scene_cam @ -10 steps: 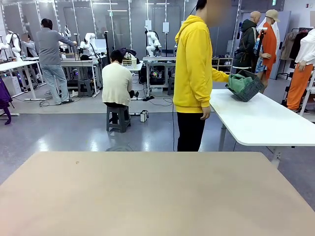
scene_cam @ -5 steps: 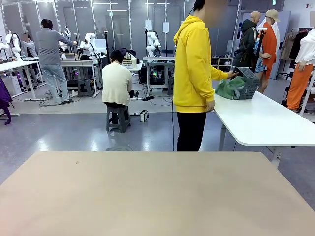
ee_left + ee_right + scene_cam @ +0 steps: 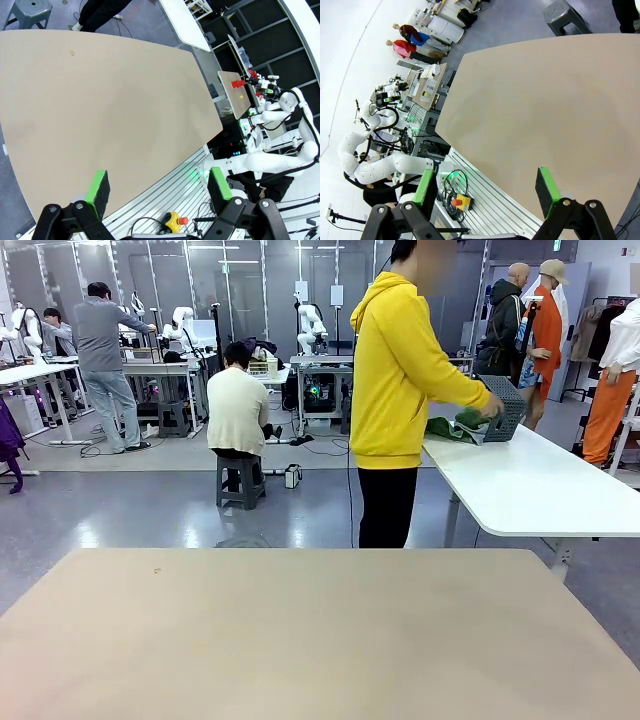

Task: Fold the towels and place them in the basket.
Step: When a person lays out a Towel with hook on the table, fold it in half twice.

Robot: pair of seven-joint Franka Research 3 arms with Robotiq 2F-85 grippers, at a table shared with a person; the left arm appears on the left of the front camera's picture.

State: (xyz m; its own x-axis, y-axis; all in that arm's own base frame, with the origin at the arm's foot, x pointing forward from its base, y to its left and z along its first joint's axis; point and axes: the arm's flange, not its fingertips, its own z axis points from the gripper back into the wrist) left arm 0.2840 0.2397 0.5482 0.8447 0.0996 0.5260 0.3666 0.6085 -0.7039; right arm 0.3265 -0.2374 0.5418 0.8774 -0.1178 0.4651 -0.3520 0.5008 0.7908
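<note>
The basket (image 3: 508, 408) lies tipped on its side on the white table (image 3: 540, 490) beyond yours. One green towel (image 3: 445, 429) spills from it, with the person's hand (image 3: 491, 407) at its rim. Your left gripper (image 3: 159, 185) and right gripper (image 3: 485, 189) hover over the tan table's (image 3: 320, 640) near edge, jaws wide apart and holding nothing.

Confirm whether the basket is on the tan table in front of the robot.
No, the basket stands tipped on the white table off to the right, at the person's hand.
</note>
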